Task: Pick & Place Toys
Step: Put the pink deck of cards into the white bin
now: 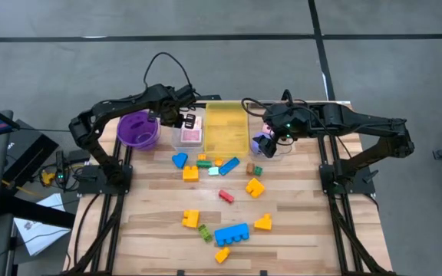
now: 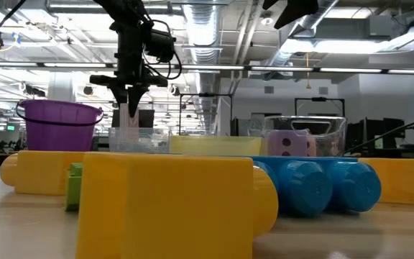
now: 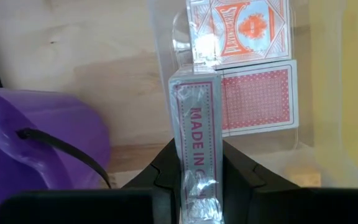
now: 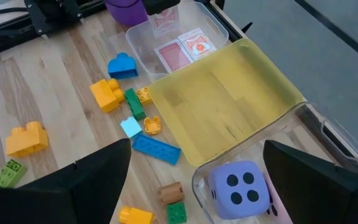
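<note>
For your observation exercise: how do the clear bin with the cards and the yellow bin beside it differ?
The clear bin is see-through; the yellow bin is tinted yellow. The clear bin holds two playing cards; the yellow bin shows nothing inside. The clear bin looks narrower than the yellow bin. Both are rectangular and stand side by side.

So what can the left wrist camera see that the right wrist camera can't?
Only the left wrist view shows close up the left end effector shut on a wrapped card deck, held on edge above the clear bin, next to the purple bowl.

Only the right wrist view shows the purple die between the open right end effector's fingers, the empty yellow bin, and loose blocks such as the blue flat block and a yellow block.

Both show the two card decks lying in the clear bin.
</note>
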Tool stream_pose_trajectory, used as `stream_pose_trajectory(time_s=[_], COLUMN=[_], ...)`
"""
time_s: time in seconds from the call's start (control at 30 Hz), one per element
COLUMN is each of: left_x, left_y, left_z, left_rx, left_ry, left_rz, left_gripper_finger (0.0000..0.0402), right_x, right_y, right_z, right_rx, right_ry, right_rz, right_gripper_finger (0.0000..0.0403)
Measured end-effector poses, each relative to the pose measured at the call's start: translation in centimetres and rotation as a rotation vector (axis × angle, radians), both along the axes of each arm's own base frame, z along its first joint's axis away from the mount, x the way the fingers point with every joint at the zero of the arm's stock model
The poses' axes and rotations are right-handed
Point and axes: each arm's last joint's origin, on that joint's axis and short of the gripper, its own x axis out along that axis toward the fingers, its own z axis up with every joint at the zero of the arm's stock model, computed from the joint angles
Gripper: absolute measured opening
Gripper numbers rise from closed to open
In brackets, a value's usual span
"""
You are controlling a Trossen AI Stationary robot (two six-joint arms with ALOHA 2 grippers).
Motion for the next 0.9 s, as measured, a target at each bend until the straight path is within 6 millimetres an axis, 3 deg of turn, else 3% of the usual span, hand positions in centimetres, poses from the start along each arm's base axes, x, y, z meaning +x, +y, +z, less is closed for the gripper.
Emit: stream_pose_trajectory(time_s=[0.43,0.9], left_x=[0.1,1.2], left_y=[-0.1,0.3], left_z=[0.0,-1.9], left_rx=[0.001,-0.03], left_ry=[-0.009,0.026], left_rz=[0.037,0.034], left_gripper_finger=[0.0059,0.0059], right_x=[0.2,0.2], right_y=[0.0,0.0], right_z=[0.1,0.1], right_rx=[-0.019,-0.029], right_ry=[-0.012,-0.006], right_rz=[0.019,0.03], right_gripper_finger=[0.0359,0.0359])
